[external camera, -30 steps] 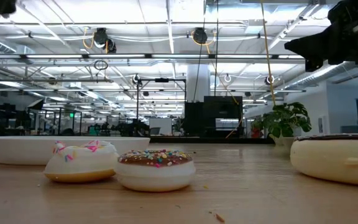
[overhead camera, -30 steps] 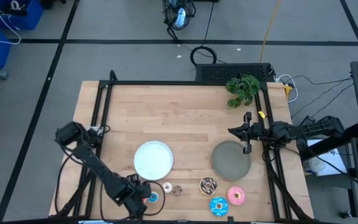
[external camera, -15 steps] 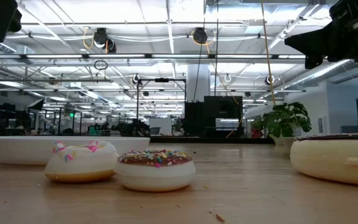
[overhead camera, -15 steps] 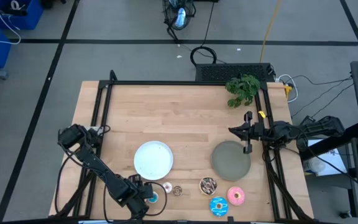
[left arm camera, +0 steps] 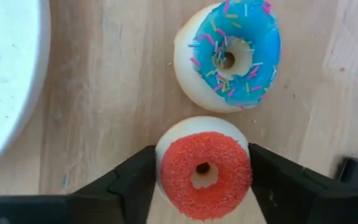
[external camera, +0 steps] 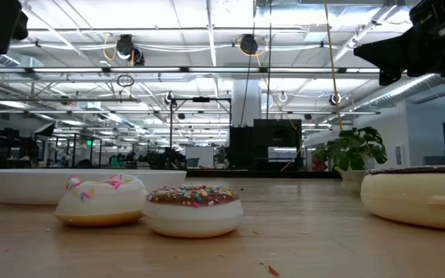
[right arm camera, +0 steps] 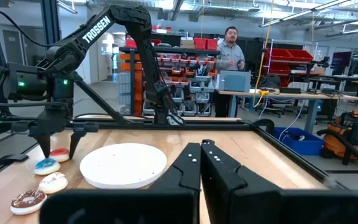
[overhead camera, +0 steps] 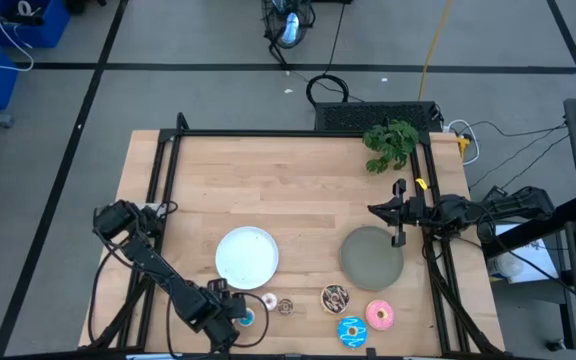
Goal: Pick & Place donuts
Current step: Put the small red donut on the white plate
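Note:
My left gripper (overhead camera: 230, 318) is at the table's near edge, left of centre, closing on a tiny red donut (left arm camera: 204, 174). A tiny blue donut (left arm camera: 229, 53) lies flat just to the right of it. A tiny white donut (overhead camera: 268, 301) and a tiny brown one (overhead camera: 286, 306) lie to the right. Farther right lie a larger chocolate-sprinkled donut (overhead camera: 335, 297), a blue one (overhead camera: 352, 331) and a pink one (overhead camera: 380, 315). My right gripper (overhead camera: 398, 212) is shut and waits over the far rim of the grey plate (overhead camera: 372, 256). My left gripper is closing on the red donut at its pale outer rim (left arm camera: 163, 155), one finger (left arm camera: 132, 183) on each side, coming from above and pointing down. The donut lies flat with its icing up. From the right wrist view the red donut (right arm camera: 59, 154) sits on the table.
The white plate (overhead camera: 247, 256) lies just beyond the tiny donuts, close to my left gripper. A potted plant (overhead camera: 390, 143) stands at the far right corner. A black frame (overhead camera: 164, 170) runs along the table's edges. A person (right arm camera: 231, 43) stands in the room behind.
My left arm has shifted a little toward the table's right and has come farther into the low view's upper left. The donuts and plates have stayed where they were.

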`<act>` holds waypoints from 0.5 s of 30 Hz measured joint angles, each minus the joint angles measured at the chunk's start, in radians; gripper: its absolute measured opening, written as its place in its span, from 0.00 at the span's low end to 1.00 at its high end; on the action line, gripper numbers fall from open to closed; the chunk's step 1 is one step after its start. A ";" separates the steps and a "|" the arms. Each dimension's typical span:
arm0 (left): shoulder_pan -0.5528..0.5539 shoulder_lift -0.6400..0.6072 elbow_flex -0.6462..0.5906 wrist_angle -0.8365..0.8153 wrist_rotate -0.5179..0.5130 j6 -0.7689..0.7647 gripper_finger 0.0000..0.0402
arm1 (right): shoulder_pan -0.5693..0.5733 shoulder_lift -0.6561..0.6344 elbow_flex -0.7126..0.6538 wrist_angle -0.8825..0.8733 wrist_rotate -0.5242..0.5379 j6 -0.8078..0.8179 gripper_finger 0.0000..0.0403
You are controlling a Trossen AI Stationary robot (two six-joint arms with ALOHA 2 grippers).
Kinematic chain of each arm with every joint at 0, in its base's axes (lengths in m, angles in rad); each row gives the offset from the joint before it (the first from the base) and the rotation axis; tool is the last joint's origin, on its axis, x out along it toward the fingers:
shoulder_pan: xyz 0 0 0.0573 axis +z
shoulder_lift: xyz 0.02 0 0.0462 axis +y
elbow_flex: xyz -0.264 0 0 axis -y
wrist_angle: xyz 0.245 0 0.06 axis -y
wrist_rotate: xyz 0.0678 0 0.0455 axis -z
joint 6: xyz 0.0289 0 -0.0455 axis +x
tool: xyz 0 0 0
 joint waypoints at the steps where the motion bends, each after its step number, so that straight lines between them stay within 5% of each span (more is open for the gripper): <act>1: 0.000 0.000 0.000 0.001 0.001 -0.004 0.55 | 0.000 0.000 0.000 0.000 0.000 0.000 0.00; 8: 0.004 -0.012 0.024 -0.017 0.024 -0.009 0.40 | 0.000 0.000 0.000 0.000 0.000 0.003 0.00; 15: 0.022 -0.097 0.054 -0.113 0.010 -0.032 0.37 | 0.000 0.000 0.000 0.000 0.000 0.003 0.00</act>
